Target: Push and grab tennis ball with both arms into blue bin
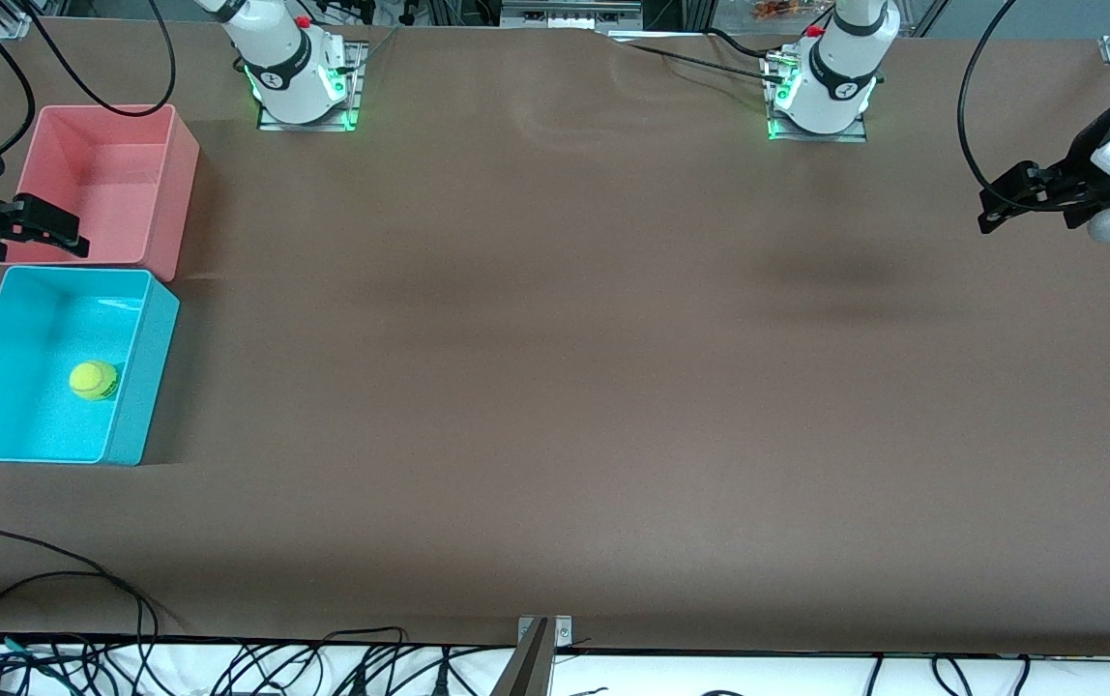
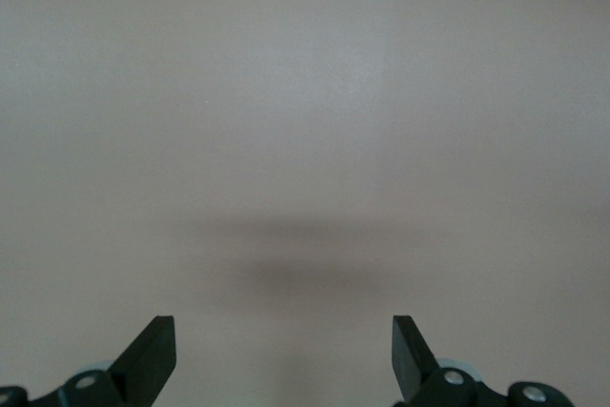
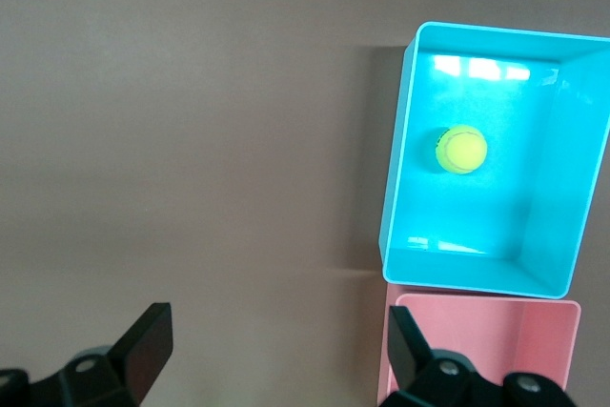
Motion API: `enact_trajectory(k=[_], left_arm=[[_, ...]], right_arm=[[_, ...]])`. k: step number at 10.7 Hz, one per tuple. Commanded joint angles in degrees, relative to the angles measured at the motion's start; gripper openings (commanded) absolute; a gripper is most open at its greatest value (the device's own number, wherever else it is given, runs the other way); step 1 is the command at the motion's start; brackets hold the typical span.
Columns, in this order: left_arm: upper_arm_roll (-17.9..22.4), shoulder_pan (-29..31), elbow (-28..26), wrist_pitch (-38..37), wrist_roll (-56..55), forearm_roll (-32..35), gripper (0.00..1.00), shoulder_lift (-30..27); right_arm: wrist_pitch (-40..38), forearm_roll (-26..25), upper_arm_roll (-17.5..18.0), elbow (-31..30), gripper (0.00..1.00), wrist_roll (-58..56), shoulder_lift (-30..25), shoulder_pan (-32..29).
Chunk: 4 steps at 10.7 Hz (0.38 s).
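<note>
The tennis ball point(image 1: 94, 380) lies inside the blue bin point(image 1: 144, 367) at the right arm's end of the table, close to the bin's wall that faces the table's middle. The right wrist view also shows the ball point(image 3: 461, 150) in the blue bin point(image 3: 396, 169). My right gripper point(image 1: 76, 242) is open and empty, up over the pink bin's edge beside the blue bin; its fingers point(image 3: 276, 345) stand wide apart. My left gripper point(image 1: 985, 215) is open and empty over bare table at the left arm's end, with only tabletop between its fingers point(image 2: 284, 350).
A pink-red bin point(image 1: 178, 193) stands empty against the blue bin, farther from the front camera; it also shows in the right wrist view point(image 3: 477, 350). Black cables point(image 1: 81, 599) trail along the table's front edge, next to a metal bracket point(image 1: 540, 638).
</note>
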Motion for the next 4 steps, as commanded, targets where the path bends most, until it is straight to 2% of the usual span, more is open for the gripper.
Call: enact_trajectory(k=[1, 4], left_arm=[[0.01, -0.18, 1.95, -1.24, 0.26, 1.09, 1.0, 0.83], [0.01, -0.18, 1.95, -1.24, 0.26, 1.09, 1.0, 0.83]], right_arm=[[1.46, -0.53, 1.13, -2.21, 1.0, 0.84, -1.67, -1.82], [1.46, -0.88, 1.13, -2.38, 1.0, 1.28, -1.76, -1.82]])
